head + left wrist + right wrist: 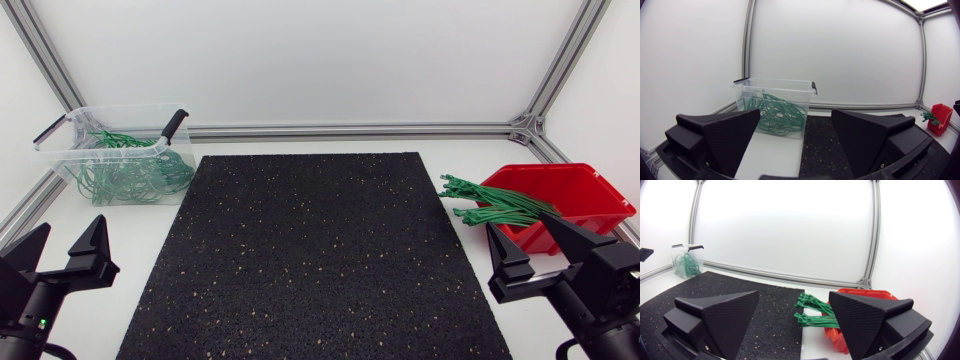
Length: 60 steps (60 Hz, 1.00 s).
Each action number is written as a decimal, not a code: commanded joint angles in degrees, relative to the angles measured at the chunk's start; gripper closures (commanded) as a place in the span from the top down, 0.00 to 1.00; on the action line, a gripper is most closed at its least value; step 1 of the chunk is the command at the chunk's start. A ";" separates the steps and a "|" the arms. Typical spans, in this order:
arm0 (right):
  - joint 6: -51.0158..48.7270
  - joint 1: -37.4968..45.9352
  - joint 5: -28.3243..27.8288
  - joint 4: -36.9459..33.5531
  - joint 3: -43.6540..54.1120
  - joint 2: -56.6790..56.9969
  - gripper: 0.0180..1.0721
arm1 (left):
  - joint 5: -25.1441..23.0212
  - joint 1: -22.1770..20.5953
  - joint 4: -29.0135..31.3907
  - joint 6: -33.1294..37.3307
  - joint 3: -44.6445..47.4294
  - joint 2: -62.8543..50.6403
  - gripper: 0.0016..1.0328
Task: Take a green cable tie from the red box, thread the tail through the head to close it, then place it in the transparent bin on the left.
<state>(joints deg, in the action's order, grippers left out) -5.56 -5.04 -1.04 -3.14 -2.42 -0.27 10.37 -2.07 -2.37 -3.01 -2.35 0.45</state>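
The red box (566, 200) stands at the table's right, with a bundle of green cable ties (490, 205) sticking out over its left rim. At the back left is the transparent bin (118, 155), holding several closed green ties (135, 175). My left gripper (55, 252) rests open and empty at the front left corner. My right gripper (535, 245) is open and empty just in front of the red box. From the right wrist view the ties (812, 311) and the red box (865, 294) lie ahead of my right gripper (795, 317). Ahead of my left gripper (796, 137) stands the bin (775, 107).
A black speckled mat (315, 255) covers the table's middle between the bin and the box. Aluminium frame rails (350, 130) run along the back edge and both sides. White tabletop shows around the mat.
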 commanded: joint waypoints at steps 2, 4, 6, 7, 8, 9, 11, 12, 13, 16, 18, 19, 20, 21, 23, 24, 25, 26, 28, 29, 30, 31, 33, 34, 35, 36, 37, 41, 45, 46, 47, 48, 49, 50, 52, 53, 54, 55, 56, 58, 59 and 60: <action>1.08 0.47 0.51 -2.22 -4.00 0.36 0.97 | -0.26 -0.40 0.44 -0.69 2.61 0.34 0.96; 1.08 0.47 0.60 -2.93 -5.14 0.19 0.97 | -0.26 -0.31 0.44 -0.69 2.61 0.34 0.96; 1.08 0.47 0.86 -3.63 -6.37 -0.43 0.96 | -0.26 -0.31 0.44 -0.69 2.53 0.34 0.96; 1.08 0.47 0.95 -3.81 -6.90 -0.78 0.96 | -0.26 -0.31 0.44 -0.69 2.53 0.34 0.96; 1.08 0.47 1.04 -4.16 -7.69 -1.31 0.96 | -0.26 -0.31 0.44 -0.69 2.53 0.34 0.96; 1.08 0.47 1.30 -4.42 -8.66 -2.01 0.96 | -0.26 -0.31 0.44 -0.69 2.53 0.34 0.96; 1.08 0.47 1.57 -4.69 -10.07 -3.59 0.96 | -0.26 -0.40 0.44 -0.69 2.53 0.34 0.96; 1.08 0.47 1.65 -4.86 -11.03 -4.47 0.96 | -0.26 -0.40 0.44 -0.69 2.53 0.34 0.96; 1.08 0.47 1.74 -5.04 -11.82 -5.26 0.96 | -0.26 -0.40 0.44 -0.69 2.53 0.34 0.96; 1.08 0.47 1.74 -5.39 -14.11 -7.90 0.96 | -0.26 -0.40 0.44 -0.69 2.61 0.34 0.96; 1.08 0.64 2.36 -5.39 -15.60 -9.83 0.96 | -0.26 -0.40 0.44 -0.69 2.61 0.34 0.96; 1.08 0.82 2.53 -5.39 -16.22 -10.63 0.96 | -0.26 -0.40 0.44 -0.69 2.61 0.34 0.96; 1.08 1.17 2.62 -5.39 -16.92 -11.68 0.96 | -0.26 -0.40 0.44 -0.69 2.61 0.34 0.96; 1.08 1.52 2.62 -5.39 -17.62 -12.56 0.96 | -0.26 -0.40 0.35 -0.69 2.61 0.34 0.96; 1.08 2.49 2.62 -5.65 -18.94 -14.32 0.96 | -0.26 -0.40 0.44 -0.69 2.61 0.34 0.96; 0.99 3.10 2.62 -5.65 -19.65 -15.28 0.96 | -0.26 -0.40 0.44 -0.69 2.61 0.34 0.96; 0.90 3.63 2.44 -5.65 -20.35 -16.25 0.96 | -0.26 -0.40 0.44 -0.69 2.61 0.34 0.96; 0.82 3.98 2.44 -5.74 -21.05 -17.13 0.96 | -0.26 -0.40 0.44 -0.69 2.61 0.34 0.96; 0.55 4.77 2.27 -6.18 -22.37 -18.71 0.96 | -0.26 -0.40 0.44 -0.69 2.61 0.34 0.96; 0.29 5.04 2.18 -6.53 -23.16 -19.85 0.96 | -0.26 -0.40 0.44 -0.69 2.53 0.34 0.96; 0.11 5.30 2.18 -6.97 -24.04 -21.00 0.96 | -0.26 -0.40 0.44 -0.69 2.61 0.34 0.96; -0.15 5.57 2.09 -7.59 -24.92 -22.31 0.96 | -0.26 -0.40 0.44 -0.69 2.53 0.34 0.96; -1.29 5.92 2.00 -8.73 -26.68 -24.78 0.96 | -0.26 -0.40 0.44 -0.69 2.53 0.34 0.96; -1.91 6.09 2.00 -9.34 -27.73 -26.01 0.96 | -0.26 -0.31 0.44 -0.69 2.61 0.34 0.96; -2.79 6.53 2.00 -10.05 -28.79 -27.24 0.96 | -0.26 -0.31 0.44 -0.69 2.53 0.34 0.96; -3.93 6.97 2.00 -11.10 -30.10 -28.73 0.96 | -0.26 -0.31 0.44 -0.69 2.61 0.34 0.96; -4.98 7.41 1.83 -12.16 -31.25 -29.96 0.96 | -0.26 -0.31 0.44 -0.69 2.53 0.34 0.96; -13.33 8.29 1.04 -17.96 -36.26 -35.41 0.96 | -0.26 -0.22 0.44 -0.69 2.61 0.34 0.96; -15.62 9.34 -2.13 -18.40 -37.66 -39.19 0.96 | -0.26 -0.22 0.44 -0.69 2.61 0.34 0.96; -16.23 9.61 -2.65 -18.66 -37.93 -39.89 0.96 | -0.26 -0.22 0.44 -0.69 2.53 0.34 0.96; -16.59 9.78 -3.36 -19.01 -38.37 -40.68 0.96 | -0.26 -0.22 0.44 -0.69 2.53 0.34 0.96; -17.20 9.87 -3.97 -19.63 -38.81 -41.47 0.96 | -0.26 -0.22 0.44 -0.69 2.53 0.34 0.96; -17.99 9.96 -4.67 -20.33 -39.16 -42.35 0.96 | -0.26 -0.22 0.44 -0.69 2.61 0.34 0.96; -18.87 9.96 -5.55 -21.03 -39.68 -43.32 0.96 | -0.26 -0.22 0.44 -0.69 2.61 0.34 0.96; -21.24 9.96 -7.40 -22.97 -40.91 -45.69 0.96 | -0.26 -0.22 0.44 -0.69 2.61 0.34 0.96; -22.91 10.14 -8.28 -23.76 -41.62 -47.01 0.95 | -0.26 -0.22 0.44 -0.69 2.61 0.34 0.96; -24.58 10.22 -8.81 -24.37 -42.06 -47.98 0.95 | -0.26 -0.22 0.44 -0.69 2.61 0.34 0.96; -26.96 10.40 -9.42 -25.08 -42.58 -49.03 0.95 | -0.26 -0.22 0.44 -0.69 2.61 0.34 0.96; -29.07 10.66 -9.86 -25.69 -43.11 -50.09 0.95 | -0.26 -0.22 0.44 -0.69 2.53 0.34 0.96; -31.26 11.19 -10.39 -27.01 -44.34 -52.11 0.95 | -0.26 -0.13 0.44 -0.69 2.61 0.34 0.96; -32.58 11.45 -10.65 -27.71 -44.96 -53.34 0.95 | -0.26 -0.13 0.44 -0.69 2.53 0.34 0.96; -33.64 11.81 -10.74 -28.33 -45.49 -54.39 0.95 | -0.26 -0.13 0.44 -0.69 2.53 0.34 0.96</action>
<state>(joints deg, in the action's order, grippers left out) -31.16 5.41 -10.83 -29.12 -44.91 -50.04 10.37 -2.07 -2.37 -3.01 -2.35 0.45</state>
